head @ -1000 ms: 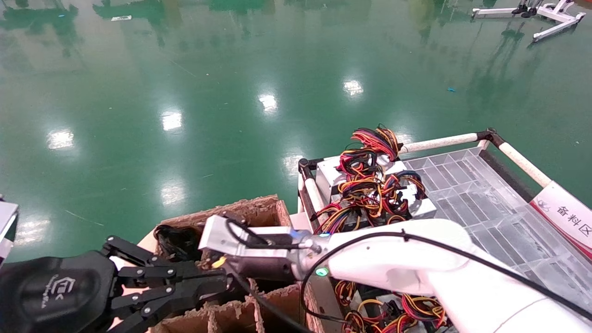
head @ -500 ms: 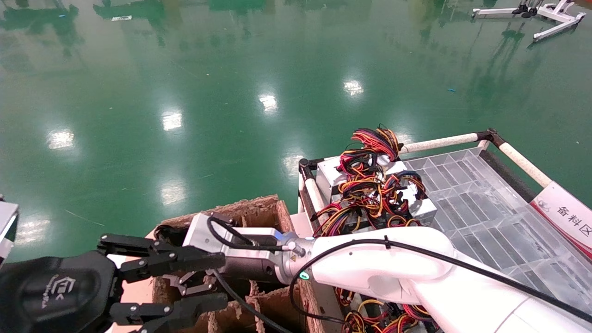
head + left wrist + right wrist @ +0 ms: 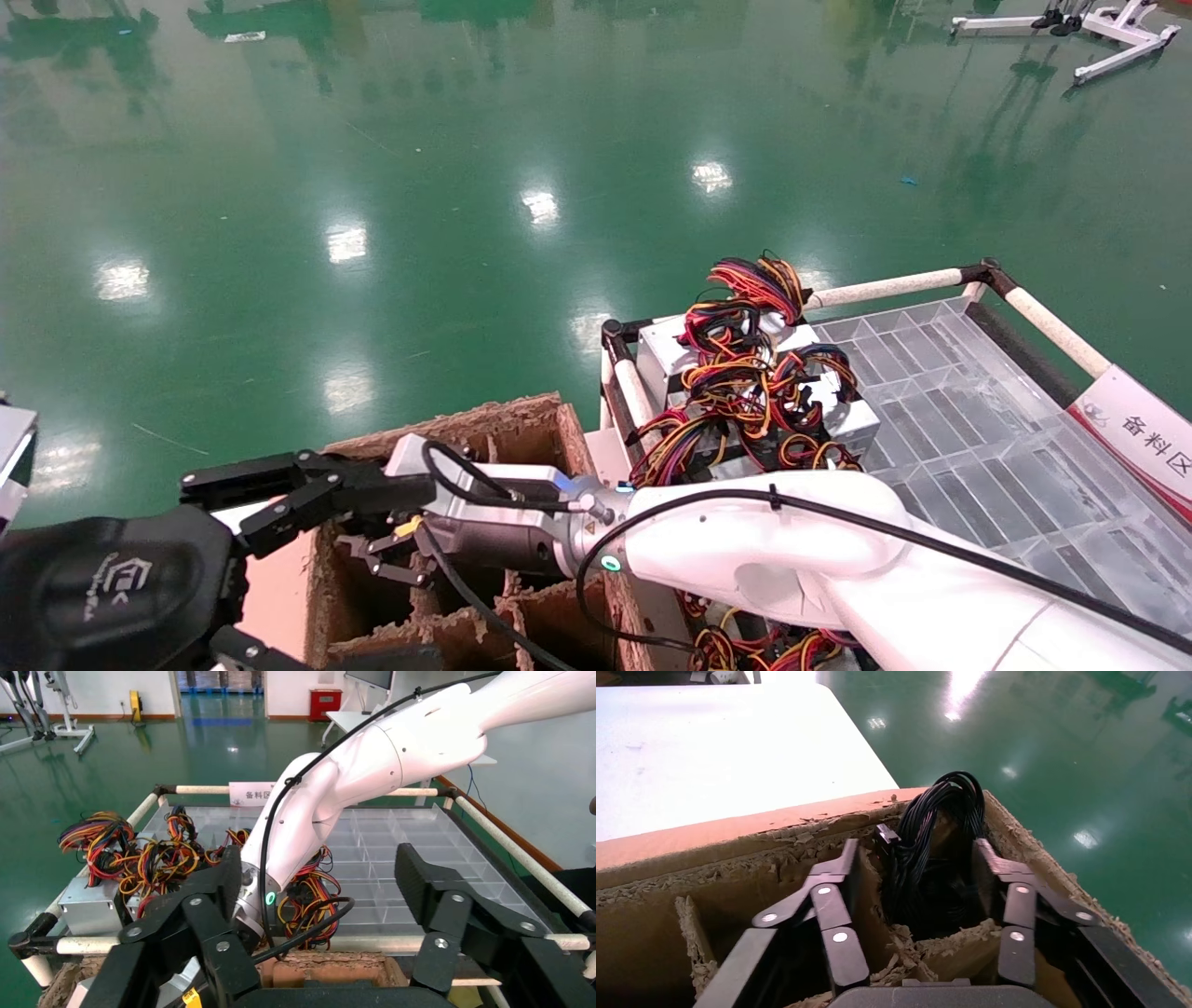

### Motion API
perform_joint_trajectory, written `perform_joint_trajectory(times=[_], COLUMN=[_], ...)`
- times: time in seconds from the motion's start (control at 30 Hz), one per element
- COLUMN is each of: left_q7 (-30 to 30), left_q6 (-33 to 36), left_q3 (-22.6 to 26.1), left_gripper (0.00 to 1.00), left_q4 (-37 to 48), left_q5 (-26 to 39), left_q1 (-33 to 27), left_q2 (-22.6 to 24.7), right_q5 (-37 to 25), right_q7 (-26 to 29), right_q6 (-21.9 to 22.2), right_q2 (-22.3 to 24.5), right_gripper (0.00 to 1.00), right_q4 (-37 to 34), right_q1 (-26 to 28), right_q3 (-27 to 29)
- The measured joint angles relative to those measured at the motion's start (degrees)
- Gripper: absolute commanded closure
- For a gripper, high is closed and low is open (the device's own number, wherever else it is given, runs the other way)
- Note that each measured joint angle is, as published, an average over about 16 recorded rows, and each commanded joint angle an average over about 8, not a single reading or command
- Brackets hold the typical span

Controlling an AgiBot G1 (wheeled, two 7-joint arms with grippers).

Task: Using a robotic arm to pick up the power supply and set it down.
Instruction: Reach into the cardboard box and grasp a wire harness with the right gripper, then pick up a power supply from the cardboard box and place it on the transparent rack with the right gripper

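The power supply's (image 3: 933,874) grey box is hidden inside a cardboard box (image 3: 521,429) compartment; only its black cables show, standing upright. The right end effector (image 3: 916,903) reaches in, fingers spread either side of the cables. The left end effector (image 3: 320,903), spread wide, hovers beside.

right gripper (image 3: 916,913) spread wide around black cables (image 3: 932,839) in a cardboard box (image 3: 736,836) cell — possibly touching them.

A green floor (image 3: 372,186) carries a cardboard divider box (image 3: 521,424) beside a railed cart (image 3: 978,391).
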Motion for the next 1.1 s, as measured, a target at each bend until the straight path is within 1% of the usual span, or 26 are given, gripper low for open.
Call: perform_joint_trajectory(times=[0.27, 0.6, 0.87, 1.1], left_q7=[0.0, 0.0, 0.0, 0.0], left_q6=[0.0, 0.0, 0.0, 0.0], left_q3=[0.0, 0.0, 0.0, 0.0], left_gripper=[0.26, 0.27, 0.28, 0.27], left_q4=[0.0, 0.0, 0.0, 0.0], left_q5=[0.0, 0.0, 0.0, 0.0], left_q1=[0.0, 0.0, 0.0, 0.0], left_q2=[0.0, 0.0, 0.0, 0.0], right_q5=[4.2, 9.4, 14.3, 19.5], right_q7=[-0.7, -1.0, -0.9, -1.0], right_q6=[0.3, -0.5, -2.0, -4.2], right_q2=[0.0, 0.1, 0.1, 0.2], right_gripper=[1.00, 1.00, 1.00, 1.00], right_q4=[-0.7, -2.1, -3.5, -5.4], right_q1=[-0.2, -0.6, -0.9, -0.9], right_q3=[-2.2, -3.9, -4.0, -3.0])
